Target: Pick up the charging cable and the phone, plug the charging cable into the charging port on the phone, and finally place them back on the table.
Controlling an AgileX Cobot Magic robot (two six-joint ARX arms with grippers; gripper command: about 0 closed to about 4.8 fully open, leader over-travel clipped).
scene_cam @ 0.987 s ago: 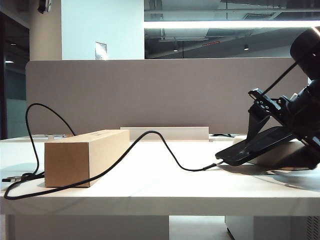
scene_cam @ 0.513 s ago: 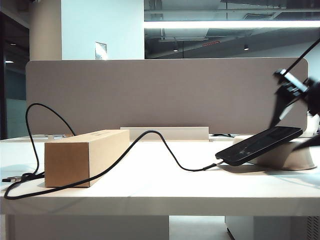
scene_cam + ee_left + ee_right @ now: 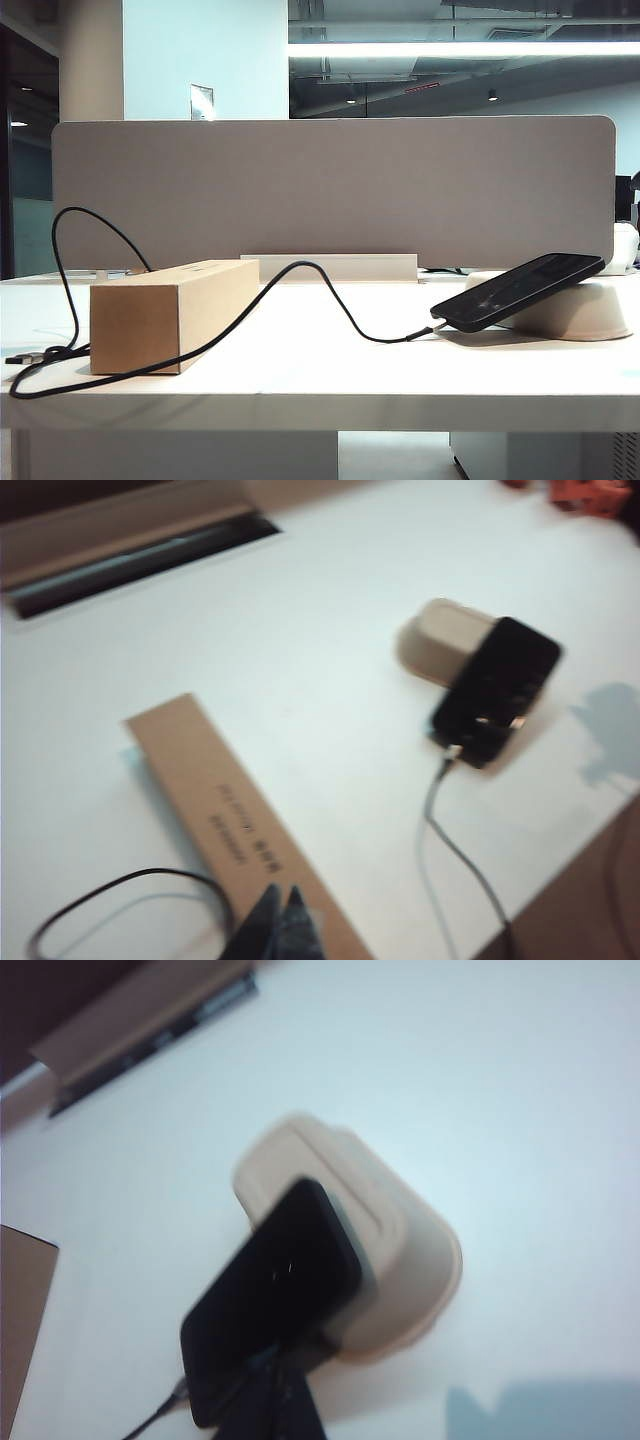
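Spreading wide: the table (image 3: 320, 375), a white flat top with a thick front edge, is carrying everything in sight.
Backing: a grey partition panel (image 3: 330, 190) is running along the table's far edge, with a long pale tray (image 3: 330, 266) lying at its foot.
Room: an office ceiling with a bright strip light (image 3: 450, 48) is showing above the panel, and a white wall with a small sign (image 3: 202, 101) is standing behind on the left.
Box: a cardboard box (image 3: 165, 313) is sitting near the table's left front corner; dark print is running along its top in the left wrist view (image 3: 235, 830), too blurred to read.
Phone: the phone (image 3: 520, 290) is leaning tilted, its upper end resting on an off-white bowl (image 3: 585, 312) near the table's right edge, its lower end down by the table top.
Cable: the charging cable (image 3: 320, 275) is meeting the phone's low end, running in front of the box and looping back to the table's left edge.
Left gripper: the left gripper (image 3: 280, 920) is hanging back from the box with its fingers pinched together, grasping nothing.
Right gripper: the right gripper (image 3: 285, 1405) is hovering back from the phone, fingers clenched on nothing.
Exterior view: neither gripper is appearing over the table.
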